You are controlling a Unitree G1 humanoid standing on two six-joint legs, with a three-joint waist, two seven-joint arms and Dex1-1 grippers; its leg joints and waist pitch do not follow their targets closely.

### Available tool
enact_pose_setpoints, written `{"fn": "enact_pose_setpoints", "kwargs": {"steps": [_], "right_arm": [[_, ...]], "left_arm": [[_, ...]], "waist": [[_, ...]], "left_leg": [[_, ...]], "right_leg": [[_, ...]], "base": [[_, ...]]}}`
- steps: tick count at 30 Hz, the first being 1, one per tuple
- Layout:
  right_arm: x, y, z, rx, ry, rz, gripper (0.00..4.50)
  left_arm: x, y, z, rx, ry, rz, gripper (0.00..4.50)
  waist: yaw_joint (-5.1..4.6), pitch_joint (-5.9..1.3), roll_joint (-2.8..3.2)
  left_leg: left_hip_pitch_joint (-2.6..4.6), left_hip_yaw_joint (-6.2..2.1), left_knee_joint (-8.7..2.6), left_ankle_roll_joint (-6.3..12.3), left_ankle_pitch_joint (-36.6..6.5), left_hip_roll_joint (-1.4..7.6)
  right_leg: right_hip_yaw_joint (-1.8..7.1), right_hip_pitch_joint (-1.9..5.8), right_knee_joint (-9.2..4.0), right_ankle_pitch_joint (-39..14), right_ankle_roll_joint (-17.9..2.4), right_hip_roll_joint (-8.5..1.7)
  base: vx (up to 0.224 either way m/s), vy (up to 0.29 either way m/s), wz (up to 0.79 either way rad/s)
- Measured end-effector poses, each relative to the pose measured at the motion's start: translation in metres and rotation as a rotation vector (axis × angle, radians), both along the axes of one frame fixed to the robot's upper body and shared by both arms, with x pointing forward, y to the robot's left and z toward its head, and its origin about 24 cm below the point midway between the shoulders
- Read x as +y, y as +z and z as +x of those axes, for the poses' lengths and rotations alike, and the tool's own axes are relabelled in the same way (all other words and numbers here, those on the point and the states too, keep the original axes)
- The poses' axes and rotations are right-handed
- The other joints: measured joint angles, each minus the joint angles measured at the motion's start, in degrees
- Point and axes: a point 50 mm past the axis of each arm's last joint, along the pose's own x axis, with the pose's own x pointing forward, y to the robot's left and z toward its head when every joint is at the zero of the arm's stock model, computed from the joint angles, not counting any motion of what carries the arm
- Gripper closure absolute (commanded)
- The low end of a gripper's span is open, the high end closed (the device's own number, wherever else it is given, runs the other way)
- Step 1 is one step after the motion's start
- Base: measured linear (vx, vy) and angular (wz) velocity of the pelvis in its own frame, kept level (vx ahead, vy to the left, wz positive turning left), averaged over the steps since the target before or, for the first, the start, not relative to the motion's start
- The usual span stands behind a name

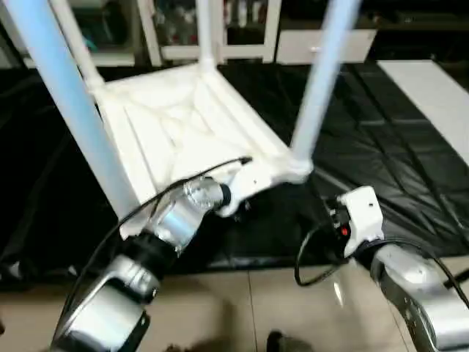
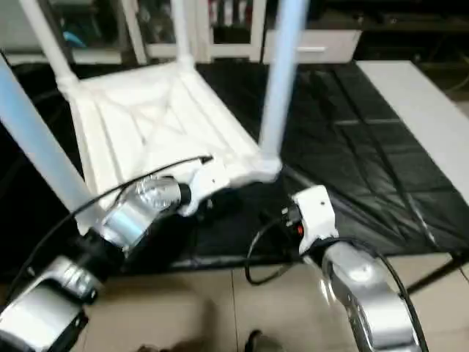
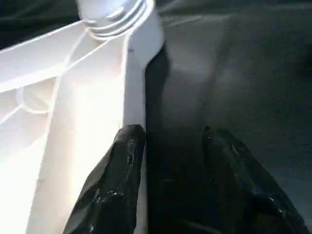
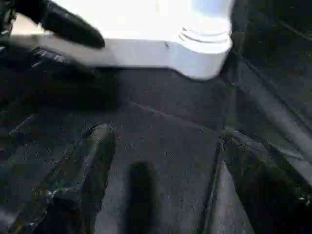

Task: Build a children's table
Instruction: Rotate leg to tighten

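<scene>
The children's table lies upside down on a black mat, its X-ribbed underside facing up. White legs rise from the near corners and two more stand at the back. My left gripper is open at the near rim. One finger lies over the white rim, the other over the mat just outside it. My right gripper is open and holds nothing. It hovers over the mat in front of the near right corner socket.
The black mat covers the table top around the children's table. Beige floor tiles lie in front of it. A white board lies at the far right. White shelving stands behind. Loose black cables hang from both wrists.
</scene>
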Motion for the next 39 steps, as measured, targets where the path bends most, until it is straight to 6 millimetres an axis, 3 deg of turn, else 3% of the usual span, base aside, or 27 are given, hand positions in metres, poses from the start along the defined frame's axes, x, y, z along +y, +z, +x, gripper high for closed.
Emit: {"fn": "enact_pose_setpoints", "kwargs": {"steps": [4,9,14,17,21,25,28,32,39], "right_arm": [[-0.001,0.000,0.000,0.000,-0.008,-0.004,0.79],[-0.003,-0.001,0.001,-0.007,-0.032,-0.029,0.79],[-0.004,-0.003,0.001,-0.007,-0.049,-0.040,0.79],[-0.002,-0.002,0.002,-0.015,-0.058,-0.029,0.79],[0.002,-0.001,0.002,-0.036,-0.055,0.005,0.79],[0.003,-0.001,0.000,-0.047,-0.069,0.039,0.79],[0.005,-0.001,0.000,-0.054,-0.070,0.056,0.79],[0.006,-0.002,-0.001,-0.061,-0.069,0.065,0.79],[0.007,-0.001,-0.001,-0.068,-0.063,0.068,0.79]], "left_arm": [[0.004,0.001,0.011,-0.115,0.101,-0.008,2.29],[0.004,0.013,0.024,-0.290,0.217,-0.076,2.29],[0.012,0.002,0.027,-0.325,0.368,-0.132,2.29],[0.009,0.010,0.025,-0.328,0.403,-0.349,2.29],[-0.001,0.031,0.012,-0.346,0.291,-0.674,2.29],[0.006,0.039,-0.011,-0.419,0.143,-0.822,2.29],[0.015,0.046,-0.024,-0.530,0.086,-0.852,1.96],[0.023,0.058,-0.051,-0.769,0.006,-0.862,1.83],[0.032,0.071,-0.069,-0.964,0.030,-0.826,1.26]], "waist": [[-0.03,-0.01,0.03],[0.26,-0.02,0.02],[0.91,-0.03,0.04],[1.52,-0.04,0.06],[2.25,-0.11,0.13],[2.94,-0.13,0.15],[3.19,-0.13,0.15],[3.10,-0.13,0.15],[2.82,-0.09,0.09]], "left_leg": [[-0.58,-0.58,0.19,0.04,0.0,0.11],[-0.61,-0.40,0.24,0.36,0.2,0.03],[-0.65,-0.32,0.46,0.52,0.3,0.02],[-0.66,-0.32,0.54,0.52,0.3,0.04],[-0.59,-0.11,0.51,0.58,0.3,0.07],[-0.65,-0.08,0.18,0.95,0.3,0.14],[-0.74,-0.09,0.15,0.94,0.3,0.18],[-0.56,-0.13,0.17,0.86,0.4,0.32],[-0.49,0.10,0.20,0.23,0.3,0.69]], "right_leg": [[-1.04,0.00,-1.01,0.0,0.0,-0.12],[-0.86,0.14,-1.01,0.1,-0.1,-0.22],[-0.81,0.11,-0.82,0.9,-0.7,-0.27],[-0.84,0.08,-0.60,1.4,-0.9,-0.32],[-0.79,0.04,0.15,1.8,-1.4,-0.55],[-0.96,-0.15,0.48,1.6,-1.0,-0.54],[-0.95,-0.42,0.99,1.3,-0.6,-0.52],[-0.91,-0.25,1.14,1.2,-0.4,-0.34],[-0.56,-0.12,1.14,1.0,0.0,-0.10]], "base": [[0.000,0.000,0.00],[0.000,0.000,0.00],[0.000,0.000,0.00],[0.000,0.000,0.00],[0.043,-0.015,0.09],[0.059,-0.020,0.07],[0.017,-0.008,0.01],[0.000,0.000,0.00],[0.000,0.000,0.00]]}}
